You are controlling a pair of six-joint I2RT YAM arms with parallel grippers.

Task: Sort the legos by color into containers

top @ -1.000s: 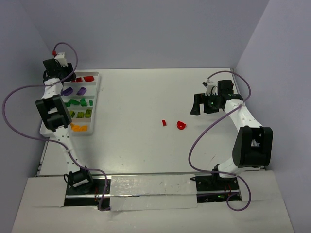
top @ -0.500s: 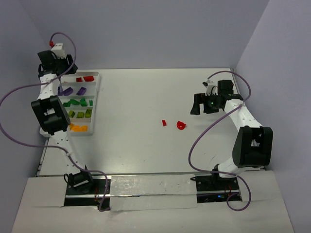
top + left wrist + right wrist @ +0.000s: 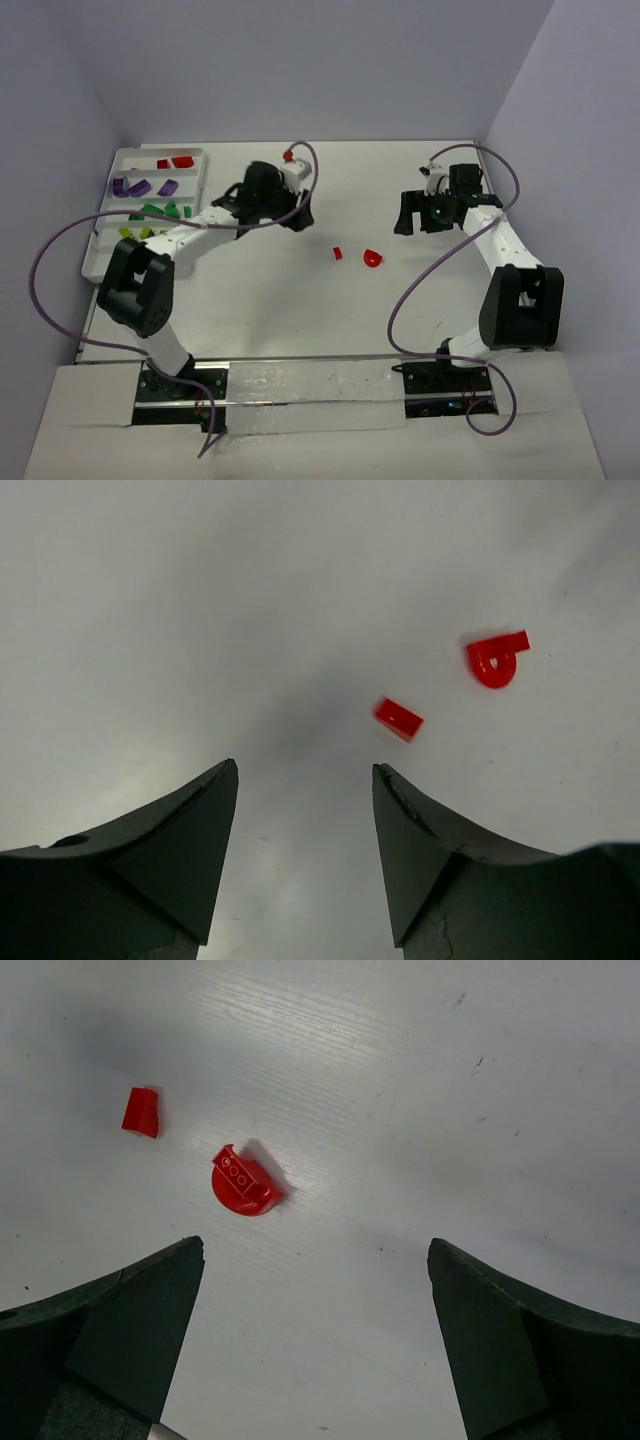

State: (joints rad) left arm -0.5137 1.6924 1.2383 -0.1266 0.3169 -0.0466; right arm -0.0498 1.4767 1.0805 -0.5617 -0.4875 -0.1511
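White table [image 3: 300, 320] carries two red legos [image 3: 372, 258] mid-surface, between the left gripper [image 3: 305, 768] and right gripper [image 3: 315, 1245], both parted and empty; tray [image 3: 97, 262] at the left edge.

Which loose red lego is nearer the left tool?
The small blocky red brick, just beyond the left tool; the rounded red piece lies farther out.
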